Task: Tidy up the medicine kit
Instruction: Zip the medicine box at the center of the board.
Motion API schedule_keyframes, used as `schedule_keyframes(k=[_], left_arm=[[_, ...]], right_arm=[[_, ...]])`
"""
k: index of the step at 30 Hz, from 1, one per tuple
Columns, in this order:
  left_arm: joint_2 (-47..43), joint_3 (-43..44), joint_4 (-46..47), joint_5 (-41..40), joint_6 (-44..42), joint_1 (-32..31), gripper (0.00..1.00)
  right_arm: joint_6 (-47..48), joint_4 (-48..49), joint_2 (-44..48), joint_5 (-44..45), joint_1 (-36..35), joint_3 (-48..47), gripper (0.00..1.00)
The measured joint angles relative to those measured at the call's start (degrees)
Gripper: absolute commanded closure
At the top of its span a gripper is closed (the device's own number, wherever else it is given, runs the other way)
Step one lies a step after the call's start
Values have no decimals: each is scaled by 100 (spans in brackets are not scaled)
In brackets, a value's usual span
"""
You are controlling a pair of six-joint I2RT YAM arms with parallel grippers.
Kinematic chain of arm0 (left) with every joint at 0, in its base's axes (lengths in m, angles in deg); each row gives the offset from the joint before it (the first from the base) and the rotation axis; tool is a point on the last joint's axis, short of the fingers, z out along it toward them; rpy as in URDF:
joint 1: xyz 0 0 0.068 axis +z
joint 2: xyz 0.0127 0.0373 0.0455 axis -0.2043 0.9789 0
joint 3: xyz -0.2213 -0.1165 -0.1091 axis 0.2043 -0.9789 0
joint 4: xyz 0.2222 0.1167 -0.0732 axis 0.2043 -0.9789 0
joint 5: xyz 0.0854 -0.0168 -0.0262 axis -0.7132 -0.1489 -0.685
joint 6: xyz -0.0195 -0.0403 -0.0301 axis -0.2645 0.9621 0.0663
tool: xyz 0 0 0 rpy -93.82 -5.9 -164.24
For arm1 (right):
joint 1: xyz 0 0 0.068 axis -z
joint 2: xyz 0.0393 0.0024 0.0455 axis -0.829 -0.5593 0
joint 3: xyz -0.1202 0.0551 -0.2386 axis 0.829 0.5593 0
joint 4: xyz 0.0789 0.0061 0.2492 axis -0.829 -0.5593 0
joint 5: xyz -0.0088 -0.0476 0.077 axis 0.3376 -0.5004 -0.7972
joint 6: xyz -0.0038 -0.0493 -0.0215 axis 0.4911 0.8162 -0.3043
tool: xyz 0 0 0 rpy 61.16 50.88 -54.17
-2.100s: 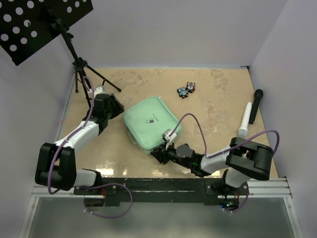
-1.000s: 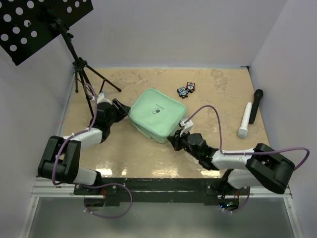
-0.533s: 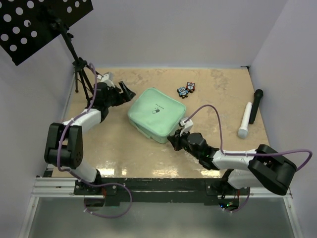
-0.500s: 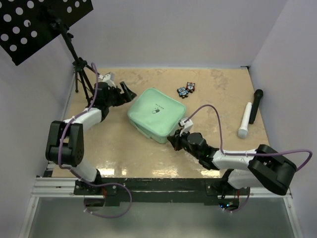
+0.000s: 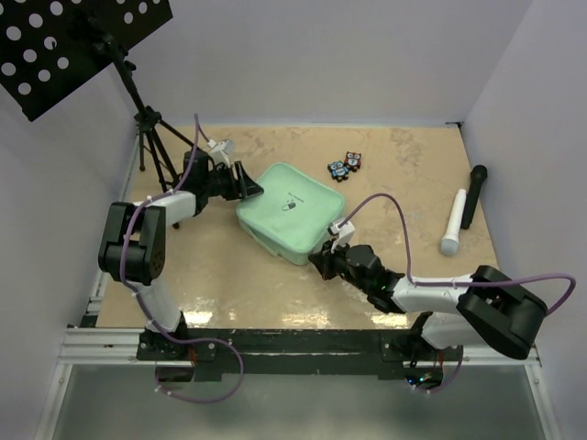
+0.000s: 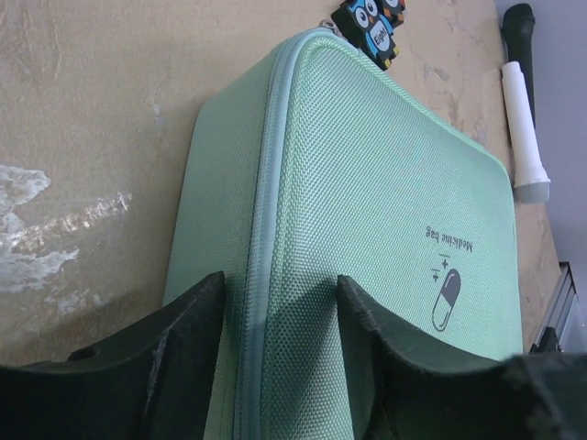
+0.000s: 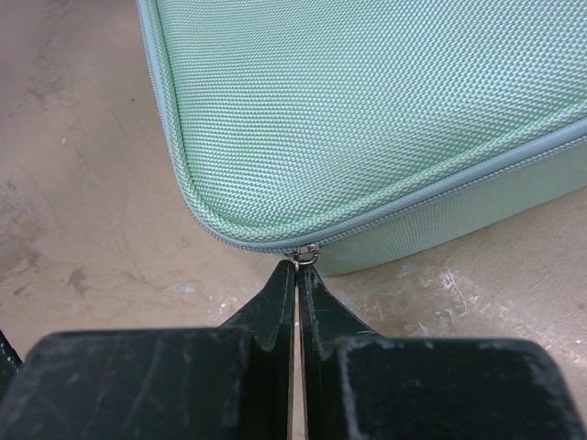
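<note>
Top external view: on the beige stone-pattern table [image 5: 404,174], near its centre, the mint-green woven-fabric zip medicine kit [image 5: 286,215] lies with its lid down. The left gripper [image 6: 280,291] stands open astride the kit's far-left edge. The right gripper [image 7: 298,271] is clamped on the small metal zipper pull [image 7: 305,256] at the near corner. We judge the zip is being worked. Next, draw the pull along the seam while bracing the case.

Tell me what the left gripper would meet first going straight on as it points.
Most likely the medicine kit: its zipped edge sits just ahead, between the open jaws of the left gripper.
</note>
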Motion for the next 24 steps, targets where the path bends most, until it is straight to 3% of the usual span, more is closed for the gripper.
schedule_keyframes(k=[3, 8, 16, 24], left_arm=[[50, 7, 24, 55, -140, 22, 75], [129, 55, 85, 144, -223, 87, 100], [149, -55, 404, 212, -105, 96, 100], [-487, -1147, 1285, -448, 636, 234, 100]], right_arm=[[2, 2, -50, -31, 0, -9, 100], [13, 4, -70, -90, 0, -13, 100], [61, 2, -74, -140, 0, -15, 100], [118, 4, -109, -131, -17, -37, 100]])
